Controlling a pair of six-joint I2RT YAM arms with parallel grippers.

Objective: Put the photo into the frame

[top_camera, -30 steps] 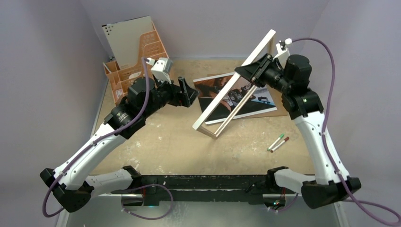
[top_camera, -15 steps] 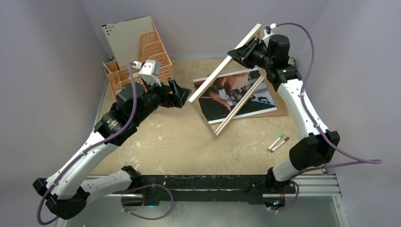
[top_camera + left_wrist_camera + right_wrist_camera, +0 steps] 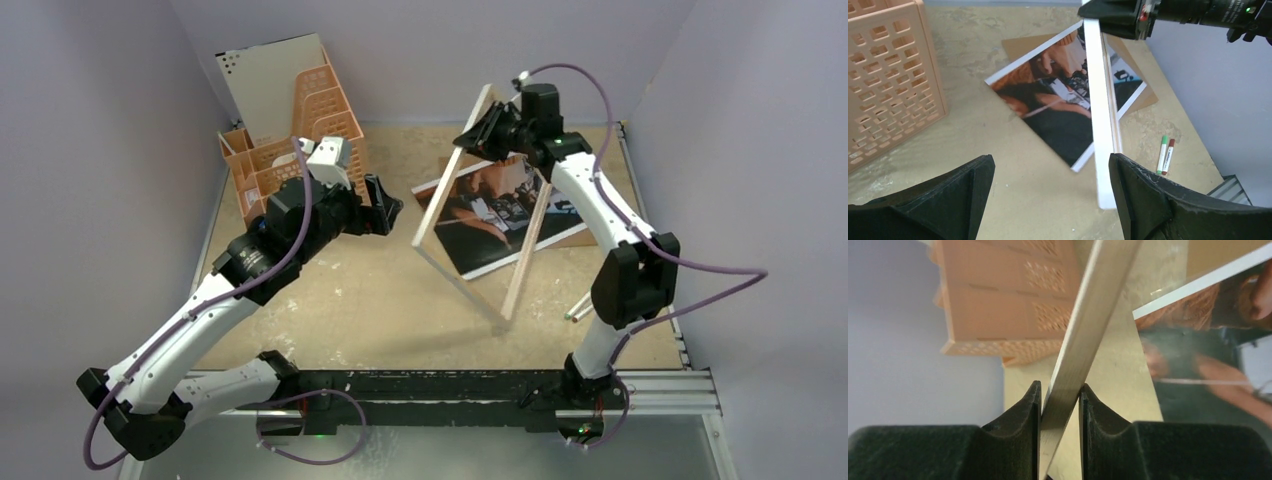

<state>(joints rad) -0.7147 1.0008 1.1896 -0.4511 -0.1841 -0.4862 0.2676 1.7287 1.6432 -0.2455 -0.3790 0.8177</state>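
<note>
The frame (image 3: 450, 165) hangs steeply tilted over the middle of the table. My right gripper (image 3: 487, 130) is shut on its upper rail, and its lower corner is down near the tabletop. In the right wrist view that rail (image 3: 1088, 310) sits slanted between the two fingers of the gripper (image 3: 1059, 392). The photo (image 3: 562, 222) lies face up behind the frame, partly seen through the pane. My left gripper (image 3: 388, 203) hovers open left of the frame. In its wrist view the jaws (image 3: 1050, 157) are empty, with the white frame edge (image 3: 1100, 125) and the photo (image 3: 1048, 100) ahead.
An orange basket (image 3: 290, 140) holding a beige board stands at the back left. Two markers (image 3: 580, 305) lie at the right. A brown backing sheet (image 3: 1018, 45) lies under the photo. Purple walls close in the back and both sides.
My right arm has swung left and turned the frame, so it now stands more face-on with its lower corner nearer the front. The left gripper has shifted slightly and stays open.
</note>
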